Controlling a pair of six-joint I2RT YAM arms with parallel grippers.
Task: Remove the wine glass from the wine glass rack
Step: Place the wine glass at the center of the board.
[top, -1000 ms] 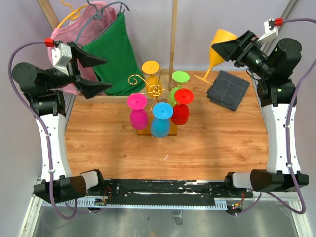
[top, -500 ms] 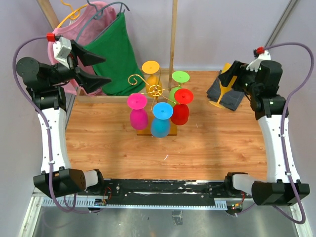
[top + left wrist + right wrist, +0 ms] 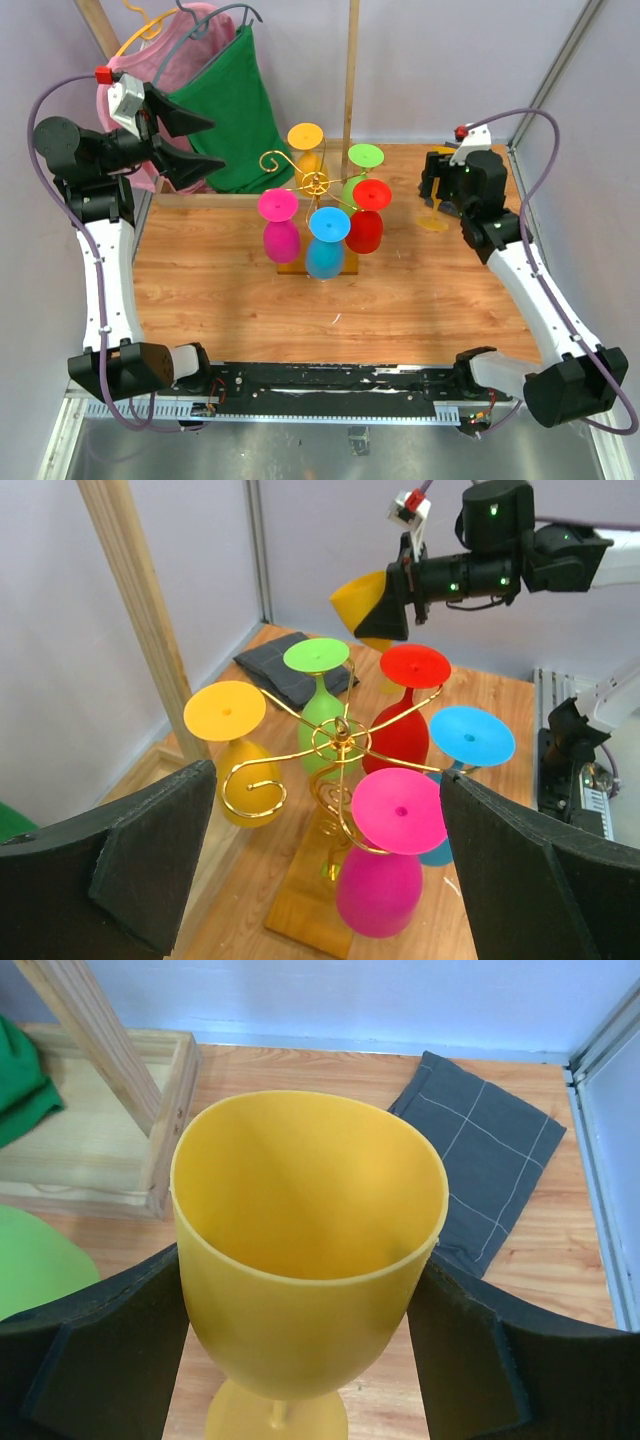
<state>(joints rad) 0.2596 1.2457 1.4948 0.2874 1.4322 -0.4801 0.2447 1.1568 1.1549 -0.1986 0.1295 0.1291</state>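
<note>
- yellow wine glass (image 3: 310, 1250) is standing upright, stem vertical, already off the wine glass rack (image 3: 315, 185), at the far right of the bench (image 3: 230, 290); cannot tell if its foot is touching the wood
- right gripper (image 3: 300, 1345) is pinching the bowl, jaws on either side
- dark cloth (image 3: 490, 1160) is lying just behind
- left gripper (image 3: 215, 146), jaws spread, is hovering far left, well apart; the right arm is likely lowering and releasing next

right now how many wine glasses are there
6: five hang on the rack, yellow, green, red, blue, pink; a second yellow one is between the right fingers.
</note>
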